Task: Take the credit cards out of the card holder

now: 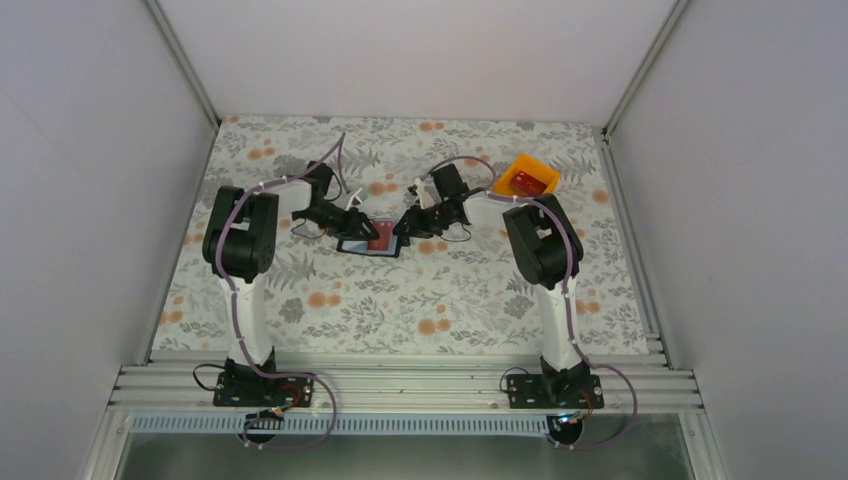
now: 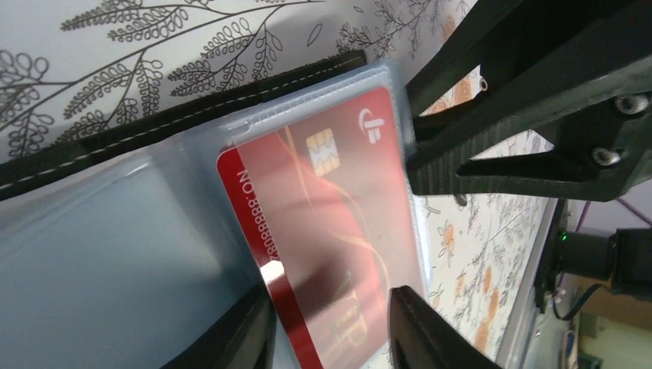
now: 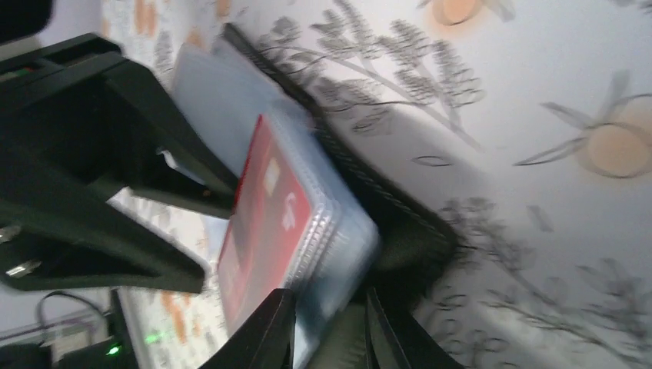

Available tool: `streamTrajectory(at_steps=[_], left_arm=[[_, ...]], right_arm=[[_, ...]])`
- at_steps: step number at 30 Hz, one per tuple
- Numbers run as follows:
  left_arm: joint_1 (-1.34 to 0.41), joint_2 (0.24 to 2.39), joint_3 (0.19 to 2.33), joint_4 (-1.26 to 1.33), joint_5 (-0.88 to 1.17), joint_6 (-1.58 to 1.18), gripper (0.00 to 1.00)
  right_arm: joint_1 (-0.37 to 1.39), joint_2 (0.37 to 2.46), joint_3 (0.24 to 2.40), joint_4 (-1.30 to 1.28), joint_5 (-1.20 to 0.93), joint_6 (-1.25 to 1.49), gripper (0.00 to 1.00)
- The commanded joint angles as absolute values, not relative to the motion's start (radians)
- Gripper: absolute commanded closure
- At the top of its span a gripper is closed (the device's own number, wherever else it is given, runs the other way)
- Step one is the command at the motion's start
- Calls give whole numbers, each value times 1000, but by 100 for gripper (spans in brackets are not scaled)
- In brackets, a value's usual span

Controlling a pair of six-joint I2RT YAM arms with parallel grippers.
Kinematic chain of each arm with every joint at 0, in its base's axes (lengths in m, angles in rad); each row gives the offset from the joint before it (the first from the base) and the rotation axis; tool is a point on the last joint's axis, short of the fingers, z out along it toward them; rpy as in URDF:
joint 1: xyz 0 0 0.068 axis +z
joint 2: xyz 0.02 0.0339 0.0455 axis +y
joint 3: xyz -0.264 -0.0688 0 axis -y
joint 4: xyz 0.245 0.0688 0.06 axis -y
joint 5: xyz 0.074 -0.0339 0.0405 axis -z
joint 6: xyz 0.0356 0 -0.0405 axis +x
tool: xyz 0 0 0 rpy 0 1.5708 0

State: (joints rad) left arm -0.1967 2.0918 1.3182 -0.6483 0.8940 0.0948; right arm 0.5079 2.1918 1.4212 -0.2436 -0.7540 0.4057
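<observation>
The card holder (image 1: 362, 243) lies open mid-table, black with grey-blue clear sleeves. A red credit card (image 1: 381, 238) sits in its right sleeve. In the left wrist view the card (image 2: 323, 223) fills the middle, inside the clear sleeve, with the black stitched wallet edge (image 2: 177, 115) above. My left gripper (image 2: 330, 338) is open, its fingertips apart over the card's near end. My right gripper (image 3: 327, 330) is partly open by the card holder's (image 3: 400, 238) sleeve stack at its right edge. The card (image 3: 265, 215) shows there too. Both grippers meet at the wallet in the top view, left (image 1: 350, 224) and right (image 1: 405, 229).
An orange bin (image 1: 514, 180) stands at the back right with a red card (image 1: 531, 186) inside. The floral tablecloth (image 1: 420, 300) covers the table. The right arm's fingers (image 2: 523, 123) crowd the left wrist view. The left arm's fingers (image 3: 92, 169) crowd the right wrist view.
</observation>
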Motion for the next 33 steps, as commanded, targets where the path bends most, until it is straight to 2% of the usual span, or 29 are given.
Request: streamTrajectory(at_steps=[1, 3, 6, 8, 9, 11, 15, 17, 19, 25, 28, 33], left_arm=[[-219, 2115, 1326, -626, 989, 121, 68], [-219, 2112, 1328, -634, 987, 131, 73], [-214, 2098, 1317, -623, 970, 131, 84], [-208, 2097, 1313, -620, 972, 129, 92], [-207, 2098, 1311, -620, 972, 130, 96], [-207, 2091, 1307, -616, 972, 130, 97], [-196, 2073, 1311, -631, 959, 144, 98], [-175, 2051, 1315, -651, 953, 164, 97], [-154, 2013, 1323, -675, 955, 210, 94], [-143, 1871, 1342, -727, 1060, 331, 75], [-142, 1842, 1371, -739, 1075, 343, 71], [-124, 1820, 1425, -729, 1068, 312, 59]], right_arm=[[539, 2211, 1413, -130, -951, 440, 74], [540, 2208, 1414, -118, -987, 439, 71], [539, 2198, 1426, -110, -1021, 434, 59], [540, 2204, 1442, -125, -1008, 429, 59], [541, 2210, 1449, -132, -997, 429, 61], [540, 2222, 1454, -141, -975, 432, 69], [536, 2215, 1450, -162, -962, 407, 92], [523, 2184, 1447, -178, -955, 377, 95], [504, 2143, 1438, -177, -965, 344, 96], [488, 2047, 1430, -78, -1099, 328, 95], [486, 2005, 1391, 48, -1127, 426, 96], [486, 1928, 1309, 301, -1132, 618, 96]])
